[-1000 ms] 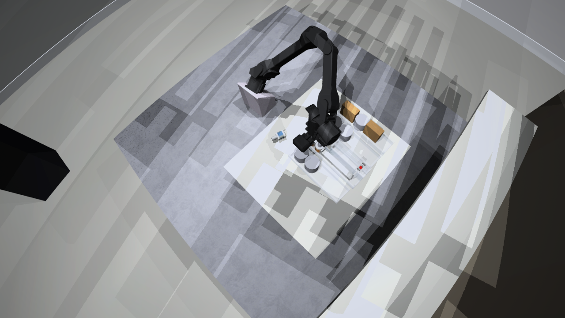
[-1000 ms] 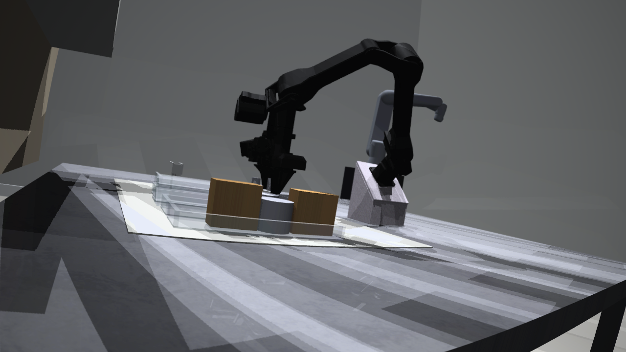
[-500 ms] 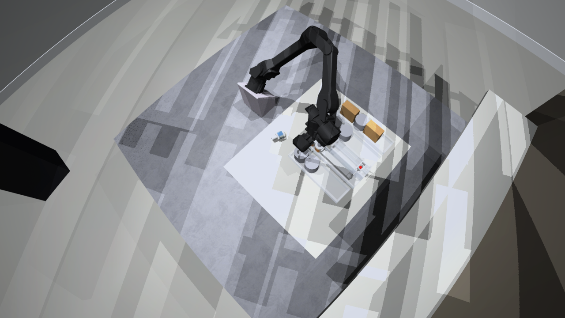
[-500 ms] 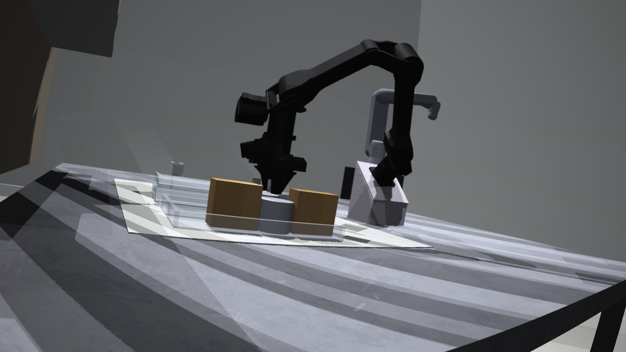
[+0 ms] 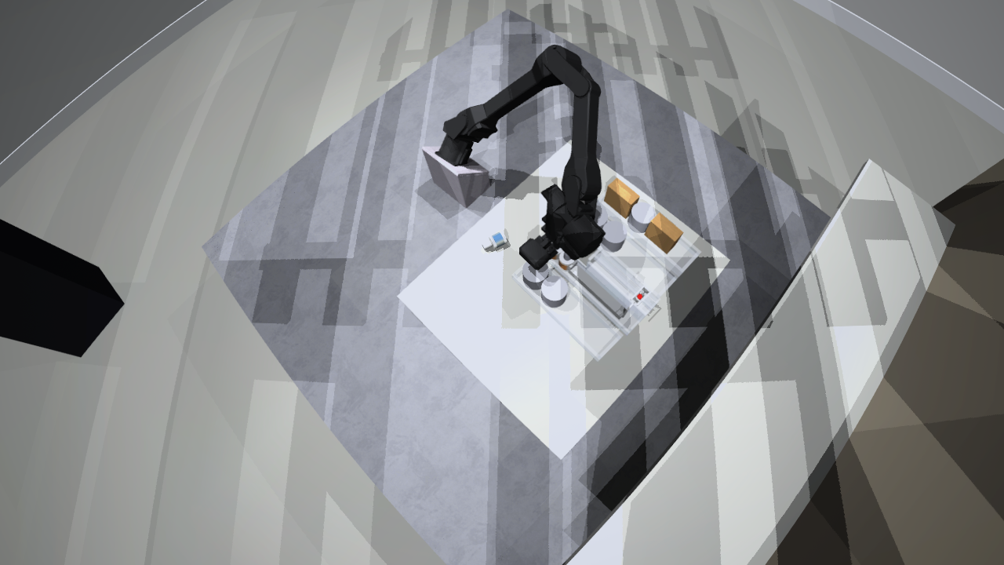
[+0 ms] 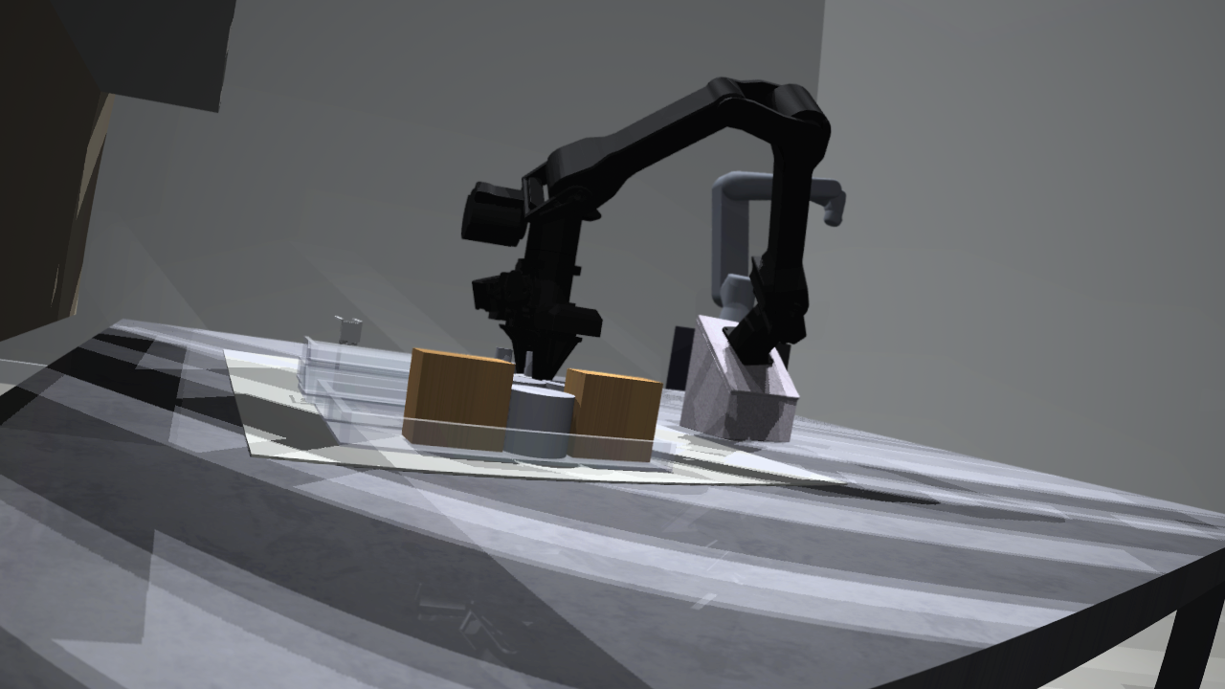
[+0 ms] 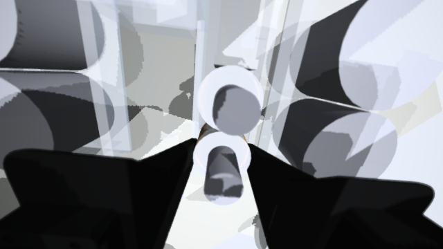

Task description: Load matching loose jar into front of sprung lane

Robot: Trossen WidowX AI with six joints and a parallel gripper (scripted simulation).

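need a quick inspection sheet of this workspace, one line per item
surface: grey streaked table with a white mat
job's things: held jar at the lane front, touching the lane jar ahead
clutter: two wooden blocks, grey cans in side lanes, small blue item
grippers: gripper shut on the held jar
cables: nothing seen
surroundings: grey walls, grey pipe behind the base

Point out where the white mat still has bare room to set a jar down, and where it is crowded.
Bare room: the wide near part of the white mat, between the small blue-topped box and the clear rack. Crowded: around the claw, shut on the jar, with grey cylinders on both sides and wooden blocks beyond.
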